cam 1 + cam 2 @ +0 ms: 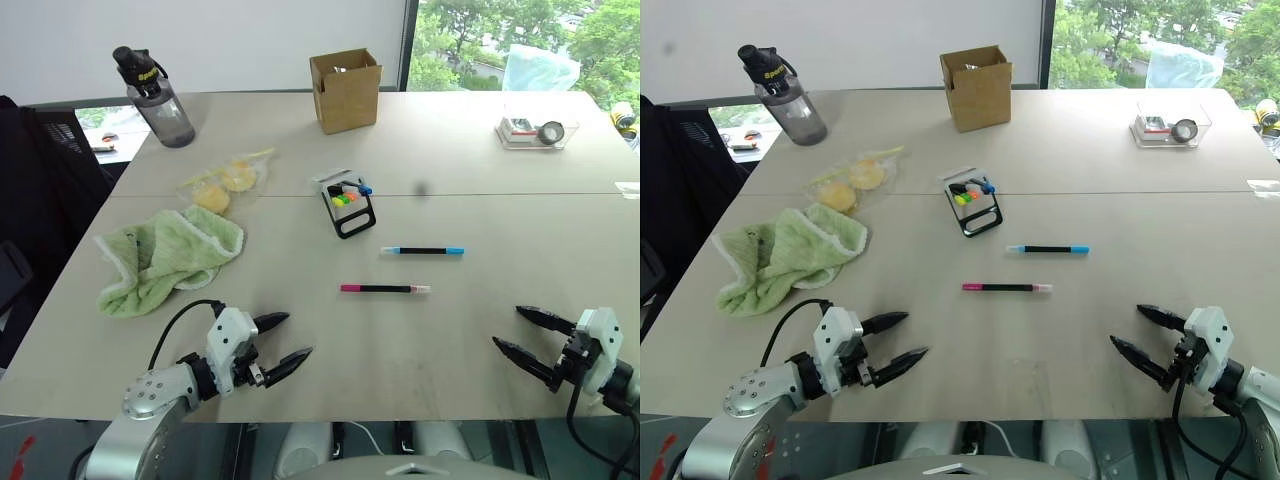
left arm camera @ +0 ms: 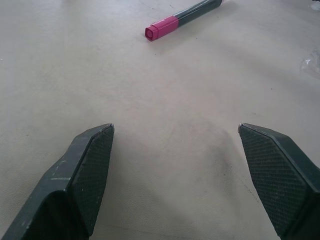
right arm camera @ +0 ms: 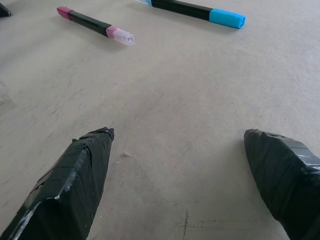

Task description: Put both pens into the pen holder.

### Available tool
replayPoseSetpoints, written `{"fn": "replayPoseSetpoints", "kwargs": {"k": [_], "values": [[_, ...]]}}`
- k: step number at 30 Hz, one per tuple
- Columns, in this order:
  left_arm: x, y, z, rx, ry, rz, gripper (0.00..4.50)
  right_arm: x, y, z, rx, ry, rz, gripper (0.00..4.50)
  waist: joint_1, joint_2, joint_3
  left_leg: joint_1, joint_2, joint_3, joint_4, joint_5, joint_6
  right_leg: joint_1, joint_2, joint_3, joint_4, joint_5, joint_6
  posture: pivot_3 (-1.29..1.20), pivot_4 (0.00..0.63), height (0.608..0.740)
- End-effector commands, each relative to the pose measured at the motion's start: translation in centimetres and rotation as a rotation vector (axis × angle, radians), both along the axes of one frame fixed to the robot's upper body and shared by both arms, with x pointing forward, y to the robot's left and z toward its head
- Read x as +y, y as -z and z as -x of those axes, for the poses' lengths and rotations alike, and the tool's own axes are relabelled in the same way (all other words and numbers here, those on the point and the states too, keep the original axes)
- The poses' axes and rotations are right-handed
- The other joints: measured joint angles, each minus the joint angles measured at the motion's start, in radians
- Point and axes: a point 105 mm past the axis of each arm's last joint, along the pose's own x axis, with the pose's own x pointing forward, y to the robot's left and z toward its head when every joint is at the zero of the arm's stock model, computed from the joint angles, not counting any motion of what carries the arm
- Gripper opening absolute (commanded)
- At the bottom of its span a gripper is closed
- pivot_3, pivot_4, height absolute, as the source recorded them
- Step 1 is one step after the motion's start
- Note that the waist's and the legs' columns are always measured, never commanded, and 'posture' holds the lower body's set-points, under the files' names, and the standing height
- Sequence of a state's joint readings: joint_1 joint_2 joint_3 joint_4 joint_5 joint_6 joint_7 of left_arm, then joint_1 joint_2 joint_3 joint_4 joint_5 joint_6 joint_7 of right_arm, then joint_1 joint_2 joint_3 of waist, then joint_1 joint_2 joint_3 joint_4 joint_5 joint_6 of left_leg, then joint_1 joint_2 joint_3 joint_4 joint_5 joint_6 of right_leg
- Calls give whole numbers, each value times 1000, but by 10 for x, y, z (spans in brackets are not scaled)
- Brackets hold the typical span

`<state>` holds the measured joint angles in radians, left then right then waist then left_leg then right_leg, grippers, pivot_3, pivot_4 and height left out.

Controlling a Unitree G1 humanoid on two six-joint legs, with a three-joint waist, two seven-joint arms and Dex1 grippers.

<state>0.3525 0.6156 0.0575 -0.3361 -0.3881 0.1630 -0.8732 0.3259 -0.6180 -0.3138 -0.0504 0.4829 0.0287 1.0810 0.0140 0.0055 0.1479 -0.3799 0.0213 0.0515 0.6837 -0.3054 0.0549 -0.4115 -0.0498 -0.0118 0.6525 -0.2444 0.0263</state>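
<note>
Left eye view: pink pen (image 1: 384,289) flat on table (image 1: 470,160), near the middle; blue pen (image 1: 423,251) just beyond it, roughly parallel, well apart from it. Pen holder (image 1: 346,203) farther back and a little left, apart from both pens, some bright short markers already inside. Neither pen picked up, so nothing of the task done yet; both pens left to grasp and drop in. Left gripper (image 1: 277,344) low near the front edge, fingers spread, empty, aimed toward the pink pen. Right gripper (image 1: 528,335) likewise spread wide and empty, facing both pens. Farther out: green towel (image 1: 165,255), bag of food (image 1: 222,180), water bottle (image 1: 155,97), cardboard box (image 1: 345,90), clear tray (image 1: 534,130). Holder's inner depth hard to make out; box contents hidden.
</note>
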Motion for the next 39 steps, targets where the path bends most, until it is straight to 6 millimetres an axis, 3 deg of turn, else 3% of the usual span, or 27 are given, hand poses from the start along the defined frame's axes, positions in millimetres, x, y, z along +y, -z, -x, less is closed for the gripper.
{"fn": "replayPoseSetpoints", "kwargs": {"k": [1, 18, 28, 33, 39], "values": [[-1, 14, 3, 63, 2, -4, 4118, 1, -5, 0, -29, -11, 7, 4439, 0, 0, 0, 0, 0, 0, 0, 0, 0, 0, 0, 0, 0, 0, 0, 0, 150, 736], [-2, 11, -10, 28, 20, -17, 4118, -2, -4, -4, -88, 25, 9, 4439, 6, 1, -1, 0, -1, 0, 1, 0, 0, 0, -1, 0, 1, 0, 0, 0, 150, 736], [4, 9, -15, 17, 23, -35, 4118, 9, -3, -9, -83, 26, 24, 4439, 5, 1, -1, 0, -1, 0, 1, 0, 0, 1, -1, 0, 1, 0, 0, 0, 150, 736], [9, 4, -23, -12, 35, -49, 4118, 22, -9, -26, -78, -34, 66, 4439, 2, 1, 0, 1, -1, 0, 2, 1, -1, 0, -1, 0, 2, 0, 0, 0, 150, 736], [19, -22, -21, 86, 114, 47, 4118, 65, -31, -58, -112, -226, 50, 4439, -5, -4, 3, 0, 0, 0, 2, 2, -1, -2, 1, 0, 5, 0, 0, 0, 150, 736]]}}
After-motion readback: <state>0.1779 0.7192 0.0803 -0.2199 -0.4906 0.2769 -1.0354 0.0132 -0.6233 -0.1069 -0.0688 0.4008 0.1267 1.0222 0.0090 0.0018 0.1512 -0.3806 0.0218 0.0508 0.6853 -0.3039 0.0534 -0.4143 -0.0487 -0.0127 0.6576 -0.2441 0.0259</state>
